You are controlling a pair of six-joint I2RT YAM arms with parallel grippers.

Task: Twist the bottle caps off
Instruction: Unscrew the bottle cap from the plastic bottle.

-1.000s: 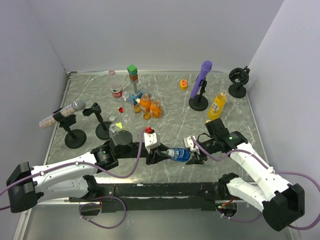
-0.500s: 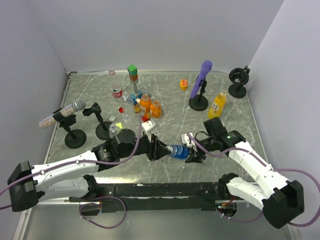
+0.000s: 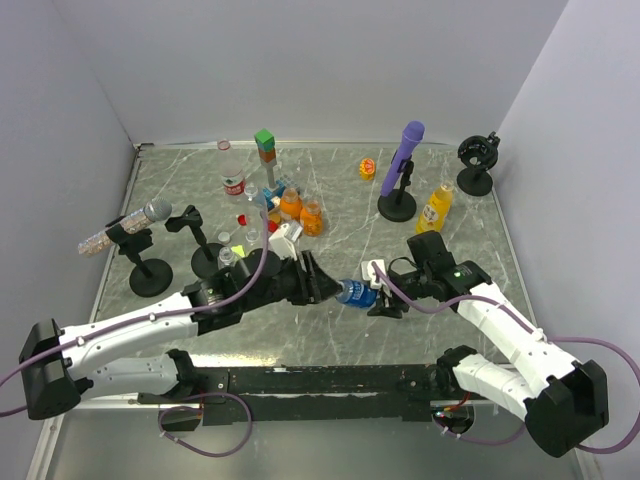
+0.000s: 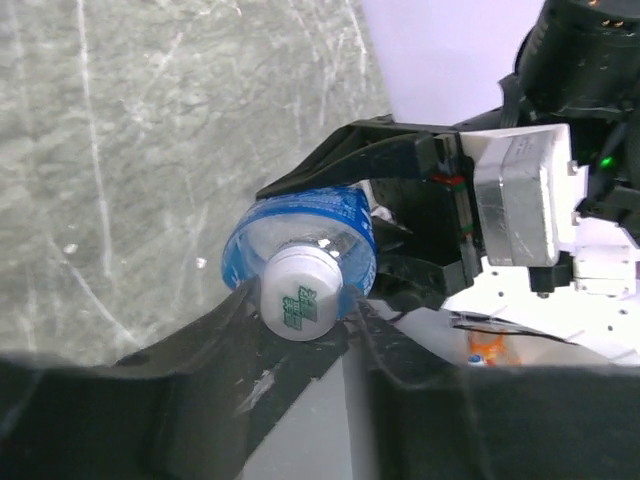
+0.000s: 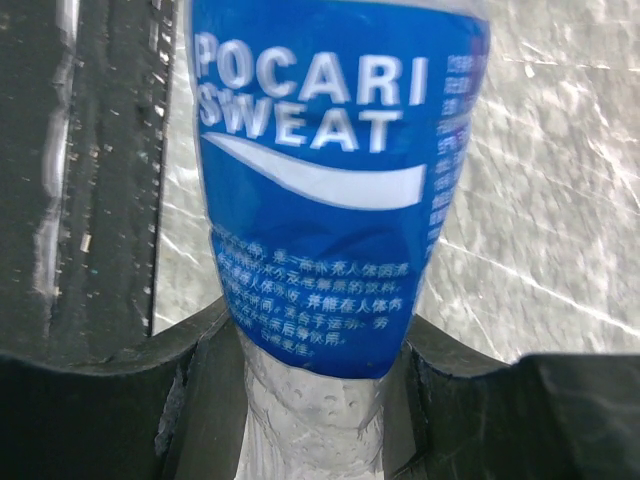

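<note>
A squat blue-labelled bottle (image 3: 355,294) hangs on its side between my two arms, well above the table. My right gripper (image 3: 386,298) is shut on its lower body. In the right wrist view the bottle (image 5: 320,200) fills the gap and my right gripper (image 5: 315,370) presses on both sides of it. The bottle's white cap (image 4: 297,298) with green print faces the left wrist camera. My left gripper (image 4: 297,318) is opening around this cap at the fingertips. From above, my left gripper (image 3: 325,285) meets the bottle's neck end.
Several other bottles cluster at the back (image 3: 290,205) beside stacked green and orange blocks (image 3: 265,145). A yellow bottle (image 3: 434,210) and a purple microphone (image 3: 403,160) stand back right. A grey microphone on a stand (image 3: 140,225) is at the left, with a loose red cap (image 3: 241,218) nearby.
Both grippers and the bottle have moved a little farther from the near edge. My left wrist has rolled around the cap end, and its camera block now sits farther back.
</note>
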